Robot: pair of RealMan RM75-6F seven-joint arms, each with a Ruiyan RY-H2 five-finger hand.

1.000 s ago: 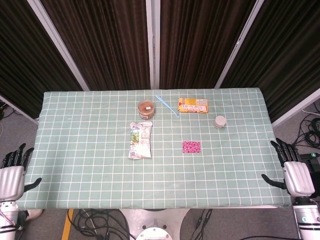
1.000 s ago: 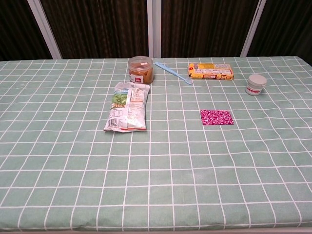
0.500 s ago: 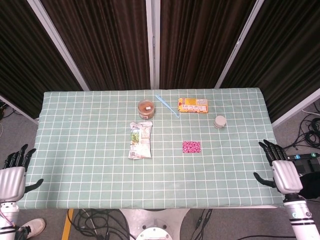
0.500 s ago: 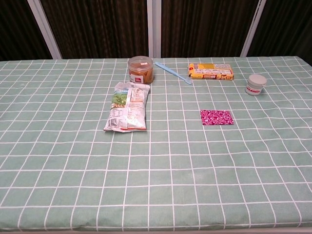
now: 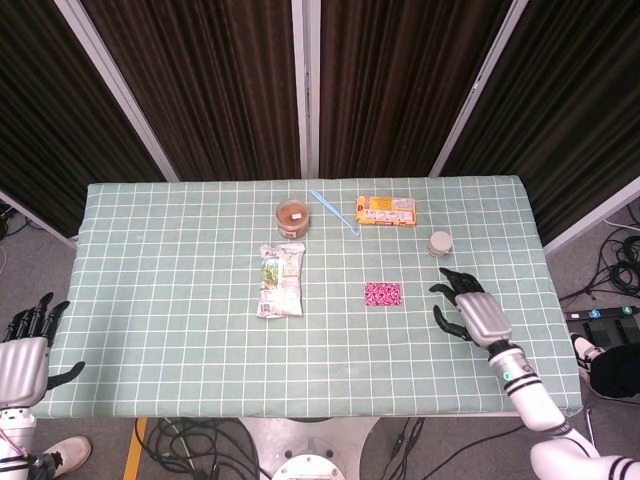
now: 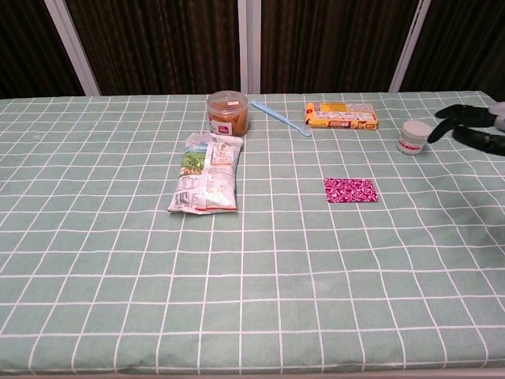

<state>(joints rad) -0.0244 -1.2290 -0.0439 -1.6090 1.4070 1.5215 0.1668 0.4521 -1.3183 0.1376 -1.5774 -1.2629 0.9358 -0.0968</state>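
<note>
My right hand (image 5: pixel 470 307) hovers over the table's right part with fingers spread and nothing in it; the chest view shows its dark fingers (image 6: pixel 465 117) just right of a small white jar (image 6: pixel 414 136). That small white jar (image 5: pixel 440 242) stands a little beyond the hand. A pink patterned packet (image 5: pixel 383 294) lies to the hand's left. My left hand (image 5: pixel 22 360) stays off the table's near left corner, fingers apart and empty. A snack bag (image 5: pixel 280 279), a brown-lidded jar (image 5: pixel 292 215), a light blue stick (image 5: pixel 334 211) and an orange box (image 5: pixel 386 211) lie mid-table.
The table carries a green checked cloth (image 5: pixel 160 300). Dark curtains with white posts (image 5: pixel 306 80) stand behind it. Cables (image 5: pixel 620 265) lie on the floor to the right.
My right hand has swung from beside the table's right edge inward over the cloth, near the white jar and pink packet. The left hand has barely moved.
</note>
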